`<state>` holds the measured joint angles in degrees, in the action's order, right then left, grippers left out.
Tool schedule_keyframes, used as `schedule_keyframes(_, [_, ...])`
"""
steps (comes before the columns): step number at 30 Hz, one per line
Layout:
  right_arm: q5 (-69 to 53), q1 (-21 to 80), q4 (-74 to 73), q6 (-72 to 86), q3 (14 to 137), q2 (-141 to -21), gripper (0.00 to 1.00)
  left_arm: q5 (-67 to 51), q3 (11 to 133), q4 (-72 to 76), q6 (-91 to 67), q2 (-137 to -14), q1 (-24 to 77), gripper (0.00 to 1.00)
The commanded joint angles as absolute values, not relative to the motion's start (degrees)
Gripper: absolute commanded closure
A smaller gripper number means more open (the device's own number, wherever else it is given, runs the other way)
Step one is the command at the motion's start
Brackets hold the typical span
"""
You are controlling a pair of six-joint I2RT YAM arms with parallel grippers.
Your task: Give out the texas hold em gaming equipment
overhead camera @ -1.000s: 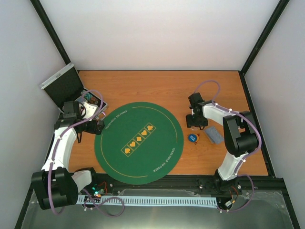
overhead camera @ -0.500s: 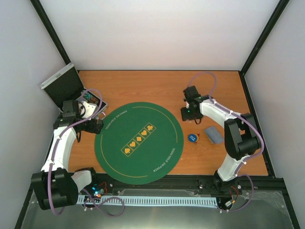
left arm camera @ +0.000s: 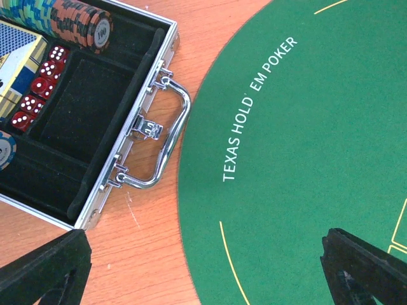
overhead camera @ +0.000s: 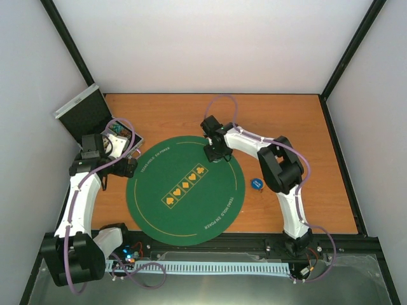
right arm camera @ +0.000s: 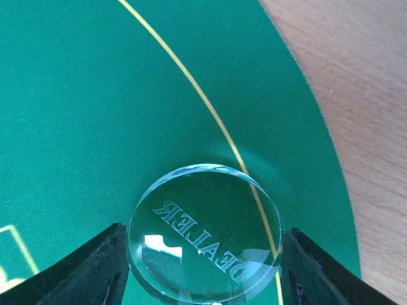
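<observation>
Over the far edge of the round green mat [overhead camera: 191, 210], my right gripper [right arm camera: 205, 270] is clamped on a clear dealer disc [right arm camera: 205, 232], one finger against each side of its rim. The disc sits low across the yellow ring line [right arm camera: 166, 54] near the felt's border; I cannot tell whether it touches the felt. I judge this to be the placing step for the dealer disc. Next I should lower it flat, part the fingers and lift straight up so it does not skid. My right arm stretches forward and to the left across the worktop [overhead camera: 305, 127], wrist pointing down. My left gripper [left arm camera: 203, 273] hangs with its fingers wide apart, holding nothing, beside the open silver case [left arm camera: 95, 203], where poker chips [left arm camera: 79, 22] lie.
</observation>
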<state>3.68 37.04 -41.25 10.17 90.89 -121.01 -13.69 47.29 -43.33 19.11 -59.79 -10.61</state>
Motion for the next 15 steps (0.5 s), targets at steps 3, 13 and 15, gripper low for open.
schedule_keyframes(3, [5.9,37.7,-44.5,9.7,95.6,-124.6,0.53,-13.8,46.8,-43.2,18.6,-58.6,-10.9,0.0])
schedule_keyframes(13, [4.8,37.9,-45.5,9.9,95.9,-121.5,0.0,-13.4,47.0,-43.0,18.4,-59.1,-11.0,0.0])
schedule_keyframes(15, [2.9,38.0,-44.2,9.7,94.3,-117.2,0.0,-13.3,47.1,-42.8,18.3,-58.8,-11.0,0.0])
